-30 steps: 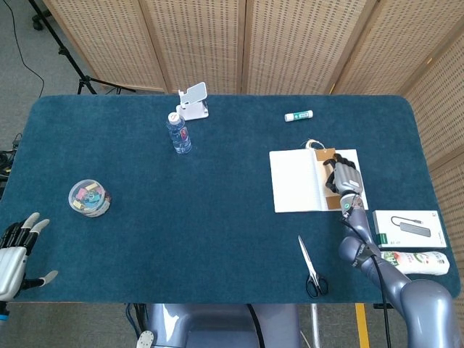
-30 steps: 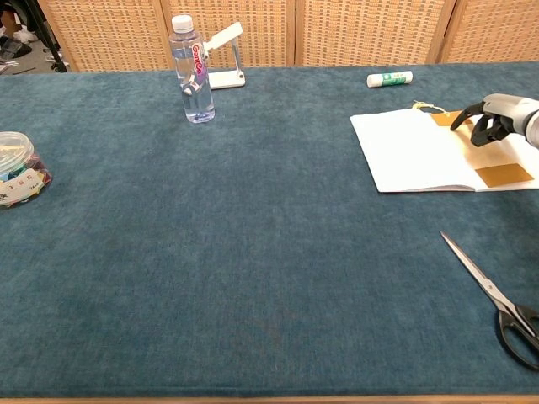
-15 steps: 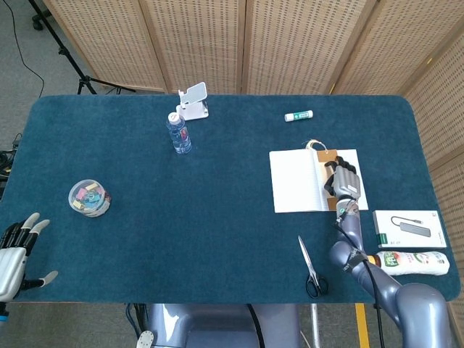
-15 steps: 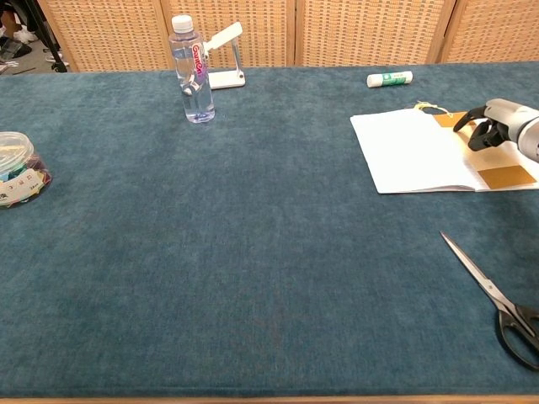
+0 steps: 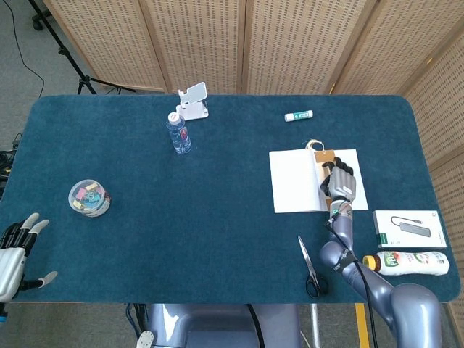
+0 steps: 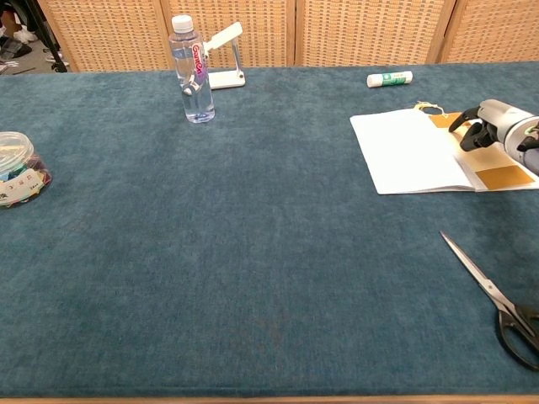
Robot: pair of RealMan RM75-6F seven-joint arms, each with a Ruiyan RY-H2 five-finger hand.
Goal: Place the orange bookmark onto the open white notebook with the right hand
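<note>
We note the open white notebook (image 5: 297,181) lying flat at the right of the blue table (image 5: 181,217), pages up and ready to receive a marker. The orange bookmark (image 6: 504,176) already lies along its right page, tassel toward the far edge, but we are still sliding it into place. The right hand (image 5: 340,184) hangs directly over the strip's middle with fingers curled; whether it pinches the bookmark we cannot tell, while the left hand (image 5: 16,248) rests spread and empty at the near left.

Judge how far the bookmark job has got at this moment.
Nearly done, it seems: the orange bookmark lies on the open white notebook. In hand: the right hand hangs over the bookmark; whether it pinches it is unclear. Left: finishing adjusting the bookmark, then drawing the hand clear.
</note>
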